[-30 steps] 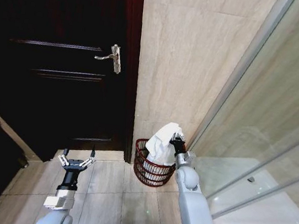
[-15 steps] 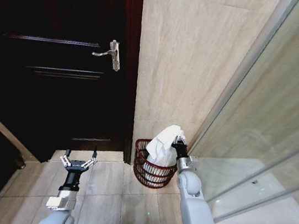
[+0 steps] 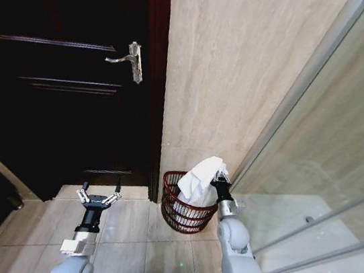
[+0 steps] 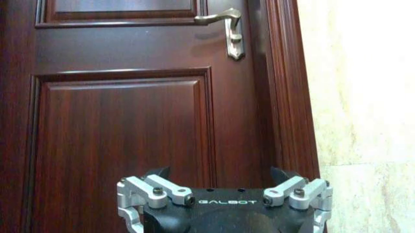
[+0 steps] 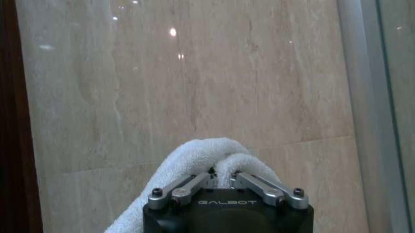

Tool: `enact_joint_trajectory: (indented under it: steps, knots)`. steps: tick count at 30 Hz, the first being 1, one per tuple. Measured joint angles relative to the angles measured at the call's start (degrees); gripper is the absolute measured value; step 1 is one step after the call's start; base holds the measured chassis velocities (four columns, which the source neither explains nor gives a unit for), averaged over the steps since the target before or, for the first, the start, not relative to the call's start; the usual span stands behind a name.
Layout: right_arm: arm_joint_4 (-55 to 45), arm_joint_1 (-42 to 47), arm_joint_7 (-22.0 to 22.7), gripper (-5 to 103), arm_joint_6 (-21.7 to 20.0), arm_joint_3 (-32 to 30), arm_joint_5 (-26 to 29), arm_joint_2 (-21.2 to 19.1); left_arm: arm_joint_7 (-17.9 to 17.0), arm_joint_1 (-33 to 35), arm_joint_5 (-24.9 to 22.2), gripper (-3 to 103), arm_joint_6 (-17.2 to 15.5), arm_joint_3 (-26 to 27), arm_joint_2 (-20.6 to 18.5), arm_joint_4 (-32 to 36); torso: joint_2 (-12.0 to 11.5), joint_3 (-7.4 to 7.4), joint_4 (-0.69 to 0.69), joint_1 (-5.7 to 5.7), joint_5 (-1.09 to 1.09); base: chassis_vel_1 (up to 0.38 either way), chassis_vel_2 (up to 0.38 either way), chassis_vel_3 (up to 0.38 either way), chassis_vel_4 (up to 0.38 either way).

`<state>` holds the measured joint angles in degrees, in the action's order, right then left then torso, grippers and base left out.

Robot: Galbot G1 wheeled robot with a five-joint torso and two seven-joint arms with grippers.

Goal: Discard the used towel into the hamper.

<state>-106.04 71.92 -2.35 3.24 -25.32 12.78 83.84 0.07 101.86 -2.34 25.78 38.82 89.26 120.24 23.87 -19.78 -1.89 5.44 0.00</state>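
the towel [image 3: 200,178] is white and bunched, held above the hamper [image 3: 185,210] with its lower folds hanging down inside the rim while its upper part stands well above it. the right gripper [image 3: 219,180] has its fingers pinched narrow on a fold of the cloth; in the right wrist view the towel [image 5: 207,162] humps over the closed fingers of the gripper [image 5: 222,178]. the hamper, a dark red slatted basket, sits on the tiled floor [image 3: 129,221] in the corner where the beige wall [image 3: 223,81] meets the door frame, just beside the glass shower screen [image 3: 329,150].

compared with the pictures of a second ago, the whole head view has shifted: the door handle [image 3: 130,60] and the hamper both sit a little differently, so the camera has moved with the robot rather than the things. the towel and gripper keep much the same place over the basket, perhaps slightly closer to the rim. the grip has not been released, so the towel counts as positioned but not yet discarded; judging from this, what remains is letting go so the cloth drops in fully, and the risk is that it drapes over the rim.

the left gripper [image 3: 98,198] hangs idle over the floor before the dark wooden door [image 3: 59,92], fingers spread wide and empty.
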Motion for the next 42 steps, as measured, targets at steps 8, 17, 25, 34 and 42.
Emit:
enact_joint_trajectory:
  steps: [8, 17, 25, 34, 42]
  knots:
    - [-1.69, 1.59, 0.37, 4, -0.06, 0.25, -0.03, 0.11, -0.14, -0.06, 0.02, 100, -0.02, -0.31, 0.12, -0.09, -2.01, 1.2, 0.0, -0.78, 0.0, -0.012, 0.016, 0.019, -0.018]
    - [-3.45, 1.99, 2.01, 4, -1.04, 0.29, -0.29, -0.49, -1.47, -0.24, 1.3, 100, -0.64, -1.78, 0.14, 0.01, -2.9, 1.91, 0.0, -0.98, 0.01, -0.013, 0.016, 0.016, -0.015]
    - [-9.85, 3.25, 7.66, 4, -13.91, 1.01, 4.36, -6.16, -2.7, -0.5, 1.46, 100, -1.12, -3.69, -0.14, 0.43, -2.77, 1.86, 0.01, -0.93, 0.01, 0.0, 0.0, 0.0, 0.0]
    - [-12.02, 0.23, 11.98, 4, -32.23, 3.59, 14.8, -12.49, -3.66, -0.55, 1.46, 100, -0.91, -4.4, -0.49, -0.18, -2.56, 1.72, 0.01, -0.83, 0.01, 0.0, 0.0, 0.0, 0.0]
    - [-9.02, -5.82, 18.95, 4, -39.51, 8.81, 25.17, -16.59, -3.66, -0.53, 0.93, 100, -0.29, -3.29, -0.53, -0.9, -2.45, 1.65, -0.01, -0.8, 0.01, 0.0, 0.0, 0.0, 0.0]
